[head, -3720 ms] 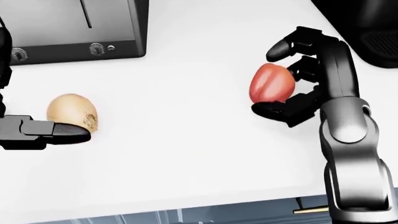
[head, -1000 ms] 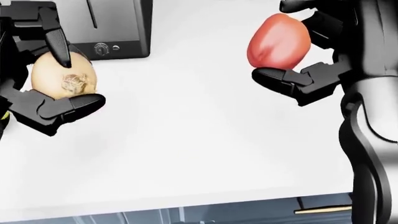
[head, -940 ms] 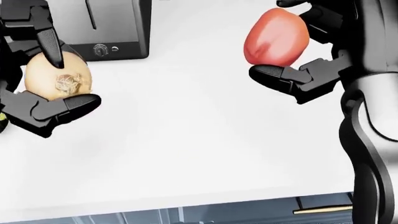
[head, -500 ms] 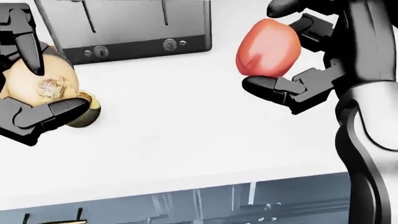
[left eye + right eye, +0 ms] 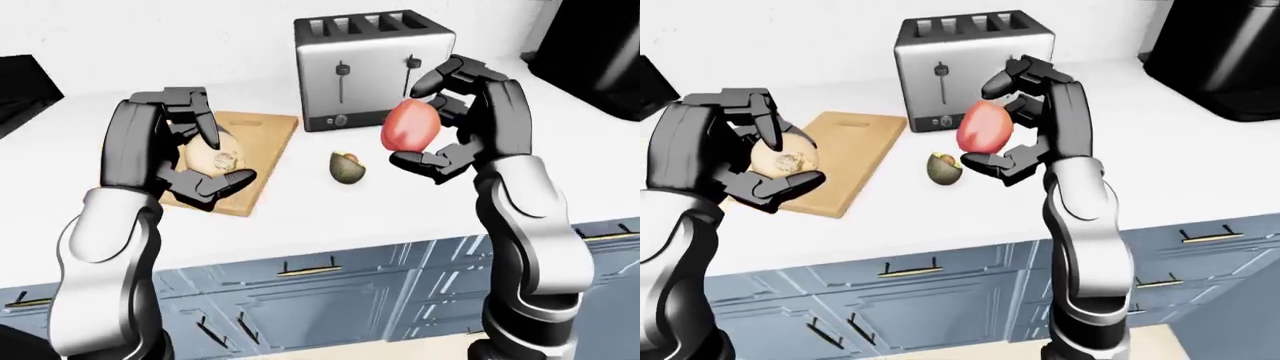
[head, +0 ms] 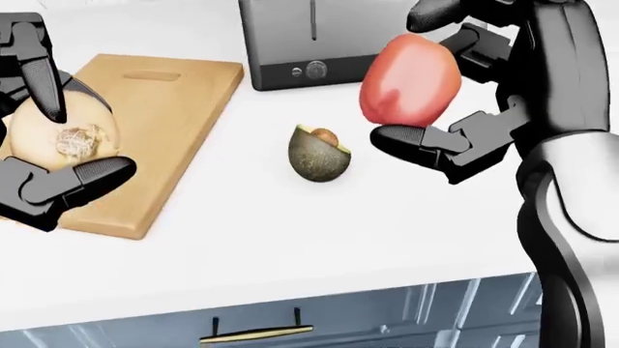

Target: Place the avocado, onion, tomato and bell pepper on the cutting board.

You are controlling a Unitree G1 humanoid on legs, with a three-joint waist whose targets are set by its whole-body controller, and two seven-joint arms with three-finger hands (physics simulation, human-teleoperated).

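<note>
A tan onion (image 6: 56,136) is held off the counter with my left hand (image 6: 79,141) shut on it, over the left part of the wooden cutting board (image 6: 169,101). My right hand (image 6: 411,72) is shut on a smooth red vegetable (image 6: 406,90), tomato or bell pepper, I cannot tell which. It hangs in the air to the right of the board. A halved avocado (image 6: 319,154) lies on the white counter between the board and my right hand, apart from both. The fourth vegetable is not in view.
A steel toaster (image 5: 372,67) stands beyond the avocado, near the board's far right corner. A black appliance (image 5: 1218,60) sits at the counter's right end. Blue drawer fronts (image 5: 910,300) run below the counter edge.
Both hands lifted the onion and red vegetable off the counter. The camera then moved left: the toaster slid right, and the board and avocado came into view.
</note>
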